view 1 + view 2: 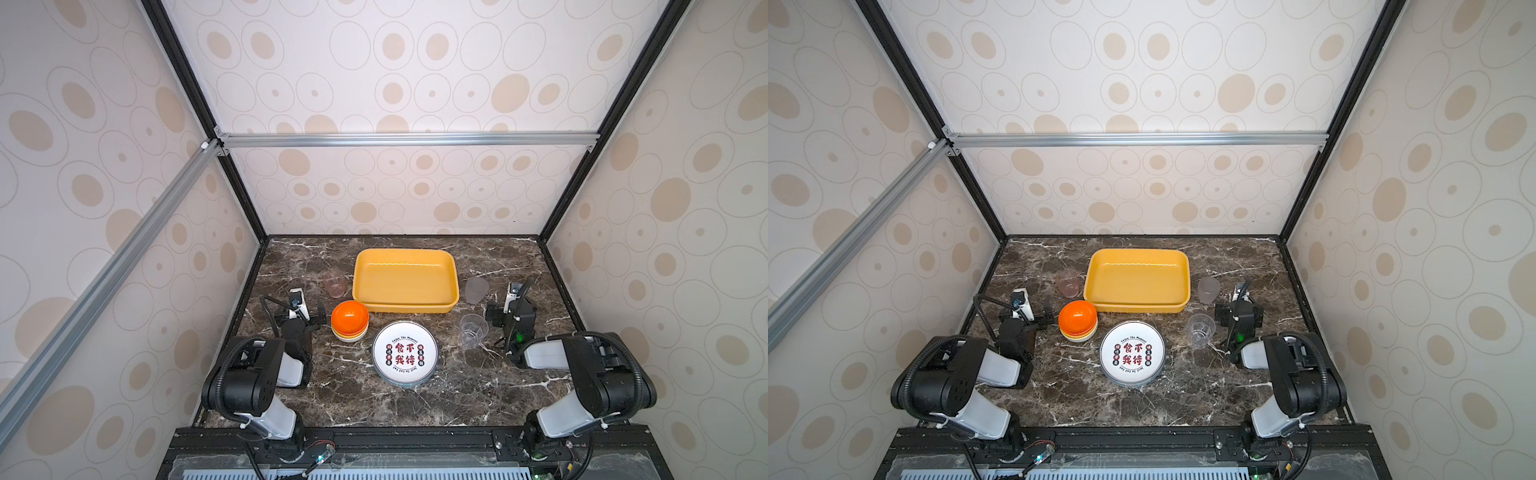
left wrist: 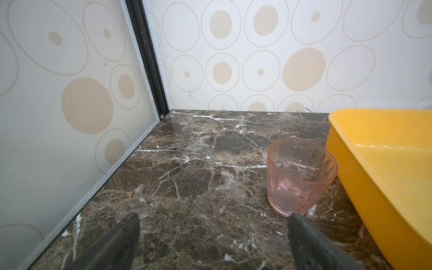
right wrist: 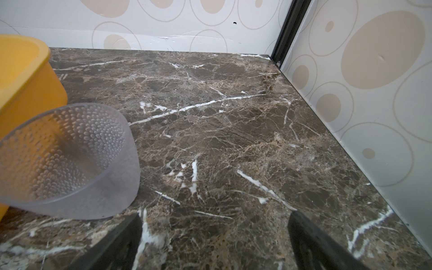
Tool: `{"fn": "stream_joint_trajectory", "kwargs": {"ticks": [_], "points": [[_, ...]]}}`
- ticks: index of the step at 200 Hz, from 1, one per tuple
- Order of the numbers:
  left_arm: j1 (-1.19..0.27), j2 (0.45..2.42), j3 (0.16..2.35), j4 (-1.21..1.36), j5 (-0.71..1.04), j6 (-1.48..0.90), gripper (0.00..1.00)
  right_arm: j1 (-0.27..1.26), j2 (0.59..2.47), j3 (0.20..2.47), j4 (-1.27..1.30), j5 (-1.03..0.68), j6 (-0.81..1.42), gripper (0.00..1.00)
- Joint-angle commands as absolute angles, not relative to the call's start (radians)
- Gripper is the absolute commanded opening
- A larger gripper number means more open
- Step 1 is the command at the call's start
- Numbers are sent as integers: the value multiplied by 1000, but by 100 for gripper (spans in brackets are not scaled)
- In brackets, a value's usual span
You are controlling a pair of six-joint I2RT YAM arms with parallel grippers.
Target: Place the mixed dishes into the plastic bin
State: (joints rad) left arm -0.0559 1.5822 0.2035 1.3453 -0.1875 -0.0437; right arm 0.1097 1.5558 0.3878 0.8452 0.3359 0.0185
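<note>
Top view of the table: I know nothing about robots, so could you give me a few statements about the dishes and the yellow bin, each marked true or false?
1. The yellow bin holds no dishes. True.
2. The pink cup stands inside the bin. False: it stands upright on the table, just outside the bin's left wall in both top views.
3. The orange bowl sits on top of a stack of bowls. True.
4. The right gripper is holding the grey cup. False: its jaws are open and empty, and the cup stands on the table beside the bin.
5. The printed plate lies on the table, outside the bin. True.
</note>
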Motion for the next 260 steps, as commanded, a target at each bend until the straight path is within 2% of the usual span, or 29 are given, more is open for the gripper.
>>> {"fn": "stream_joint_trajectory", "kwargs": {"ticks": [1,84,95,127,155,174,188,198,208,222,240,260], "points": [[-48,1578,224,1356,-183,-20,98,104,1544,403,848,335,21,100],[-49,1576,221,1359,-182,-21,98,104,1537,400,871,354,18,100],[-50,1556,221,1348,-202,-29,98,102,1496,419,788,345,24,100],[-50,1415,322,1051,-269,-48,98,103,1345,511,514,364,38,100],[-50,1328,430,804,-342,-142,98,102,1215,585,332,320,155,100],[-48,1273,528,573,-391,-282,98,100,1134,666,140,308,317,100],[-50,1243,608,397,-403,-420,98,82,1096,744,-44,216,429,100],[-48,1220,651,318,-342,-489,98,74,1084,782,-130,159,498,100],[-48,1198,676,241,-290,-564,98,64,1076,797,-160,83,551,100],[-48,1158,686,202,-192,-591,98,41,1077,812,-163,-106,595,100],[-48,1096,694,143,-30,-579,97,41,1114,885,-249,-315,573,84],[-49,1025,710,36,125,-613,87,55,1140,947,-356,-413,564,74]]}}
